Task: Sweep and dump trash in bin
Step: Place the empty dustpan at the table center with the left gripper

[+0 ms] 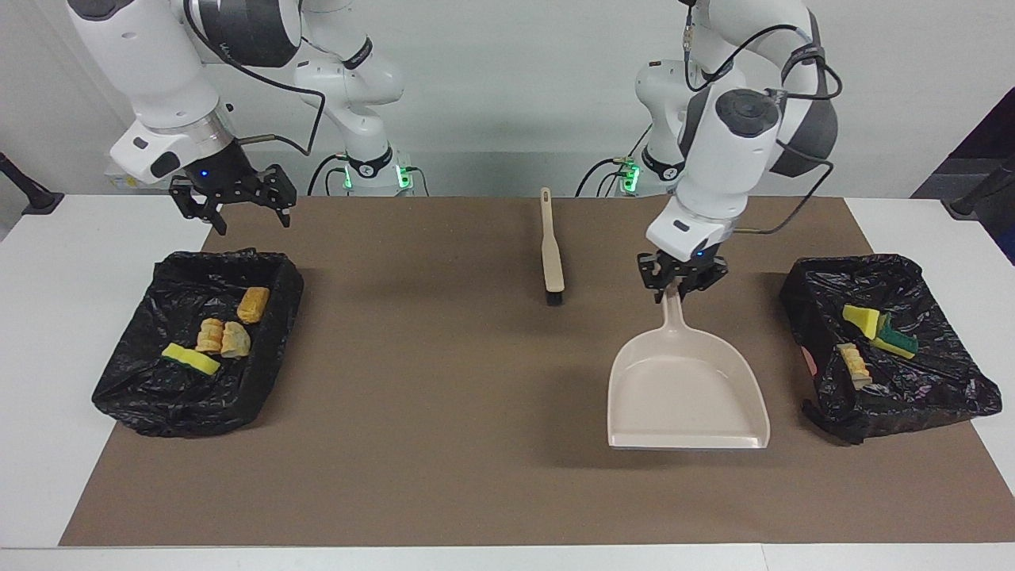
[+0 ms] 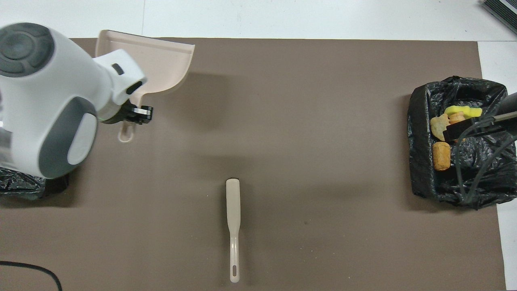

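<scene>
My left gripper (image 1: 679, 289) is shut on the handle of the beige dustpan (image 1: 686, 381), which hangs roughly level well above the brown mat; the overhead view shows the dustpan (image 2: 155, 60) and gripper (image 2: 132, 120) too. The pan looks empty. Trash lies in two black-lined bins. The bin (image 1: 143, 396) at the right arm's end holds tan chunks (image 1: 254, 304) and a yellow sponge (image 1: 190, 359). The bin (image 1: 936, 396) at the left arm's end holds yellow and green-backed sponges (image 1: 862, 319) and a tan chunk (image 1: 855, 363). My right gripper (image 1: 234, 202) hangs open and empty over the first bin (image 2: 424, 161).
The beige brush (image 1: 553, 250) lies flat on the mat (image 1: 396, 476) midway between the bins, nearer the robots than the dustpan, bristles pointing away from them. White table shows around the mat. Only a corner of the left arm's bin (image 2: 20, 184) shows from overhead.
</scene>
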`<action>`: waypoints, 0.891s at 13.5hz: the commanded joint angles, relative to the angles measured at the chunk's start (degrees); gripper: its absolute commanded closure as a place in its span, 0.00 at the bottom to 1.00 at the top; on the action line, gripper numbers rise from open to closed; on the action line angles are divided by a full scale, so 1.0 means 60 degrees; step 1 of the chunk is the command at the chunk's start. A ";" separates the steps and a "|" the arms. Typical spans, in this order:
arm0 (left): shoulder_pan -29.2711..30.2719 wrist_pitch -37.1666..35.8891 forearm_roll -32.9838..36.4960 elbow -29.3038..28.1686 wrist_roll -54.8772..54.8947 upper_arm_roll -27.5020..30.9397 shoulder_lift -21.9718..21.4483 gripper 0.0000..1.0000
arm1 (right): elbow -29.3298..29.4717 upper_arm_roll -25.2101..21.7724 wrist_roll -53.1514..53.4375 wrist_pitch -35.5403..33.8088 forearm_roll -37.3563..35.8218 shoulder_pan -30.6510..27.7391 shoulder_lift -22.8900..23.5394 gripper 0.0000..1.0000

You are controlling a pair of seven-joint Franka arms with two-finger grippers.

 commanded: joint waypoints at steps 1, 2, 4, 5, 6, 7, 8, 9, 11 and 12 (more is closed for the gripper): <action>-0.1045 0.1354 -0.0294 -0.0471 -0.0731 0.0172 0.0393 1.00 | -0.0081 0.0044 0.0121 0.0002 0.0158 -0.0054 -0.0120 0.00; -0.1295 0.1752 -0.0367 -0.0647 -0.0745 0.0172 0.0539 1.00 | -0.0081 0.0044 0.0121 -0.0012 0.0158 -0.0040 -0.0120 0.00; -0.1765 0.2368 -0.0470 -0.0896 -0.0790 0.0172 0.0906 1.00 | -0.0081 0.0030 0.0121 -0.0012 0.0173 -0.0054 -0.0120 0.00; -0.1795 0.2531 -0.0500 -0.1101 -0.0775 0.0157 0.0849 1.00 | -0.0081 0.0030 0.0121 -0.0012 0.0173 -0.0054 -0.0120 0.00; -0.1854 0.2561 -0.0543 -0.1190 -0.0789 0.0157 0.0877 1.00 | -0.0081 0.0030 0.0121 -0.0012 0.0158 -0.0054 -0.0120 0.00; -0.1927 0.2634 -0.0558 -0.1350 -0.0746 0.0171 0.0921 1.00 | -0.0081 0.0044 0.0121 -0.0012 0.0173 -0.0054 -0.0120 0.00; -0.1898 0.2765 -0.0559 -0.1541 -0.0658 0.0157 0.0878 1.00 | -0.0081 0.0044 0.0121 -0.0012 0.0158 -0.0040 -0.0120 0.00; -0.1927 0.2897 -0.0559 -0.1658 -0.0672 0.0157 0.0878 1.00 | -0.0081 0.0044 0.0121 -0.0012 0.0173 -0.0039 -0.0120 0.00; -0.1942 0.3074 -0.0617 -0.1835 -0.0745 0.0157 0.0848 1.00 | -0.0081 0.0030 0.0121 -0.0012 0.0158 -0.0039 -0.0120 0.00; -0.1942 0.3161 -0.0632 -0.1951 -0.0774 0.0157 0.0863 1.00 | -0.0081 0.0044 0.0121 -0.0012 0.0158 -0.0054 -0.0120 0.00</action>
